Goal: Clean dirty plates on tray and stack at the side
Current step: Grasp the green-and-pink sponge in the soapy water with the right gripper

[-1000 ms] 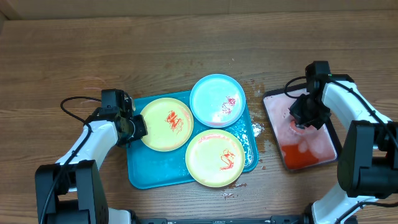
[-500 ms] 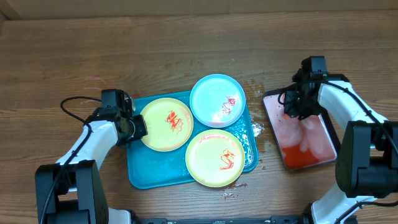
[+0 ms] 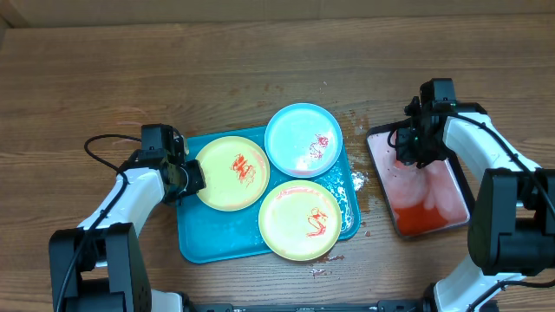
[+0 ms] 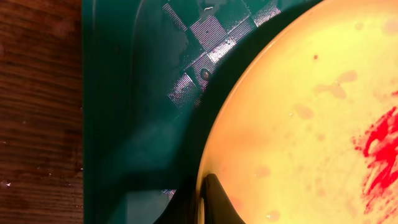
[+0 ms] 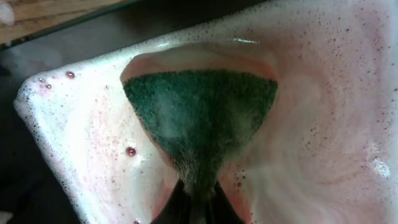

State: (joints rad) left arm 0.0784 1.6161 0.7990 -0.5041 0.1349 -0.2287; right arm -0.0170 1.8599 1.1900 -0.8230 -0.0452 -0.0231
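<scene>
The big blue-green tray [image 3: 208,232] lies on the brown tabletop [image 3: 260,69], and all three plates are on it. The left yellow plate [image 3: 232,173] sits on the left half of the tray. It has red sauce marks in the middle. The blue plate [image 3: 303,140] sits at the far right corner of the tray and sticks out over the tray's far rim. It has a little red sauce on its right side. The near yellow plate [image 3: 300,219] sits at the near right part of the tray and hangs out over the near rim. It has red squiggles on it too. The left gripper [image 3: 192,178] is at the left side of the tray, pinched tight on the rim of the left yellow plate. In the left wrist view this gripper [image 4: 202,198] bites the plate's edge, with the wet tray [image 4: 124,93] under it. To the right of the tray, a little way off, is a small black tray [image 3: 438,195] full of pink soapy water [image 5: 323,112]. The right gripper [image 3: 413,156] is over the far end of that small tray. It is squeezed tight on a green sponge [image 5: 202,118] that is foamy and wet.
</scene>
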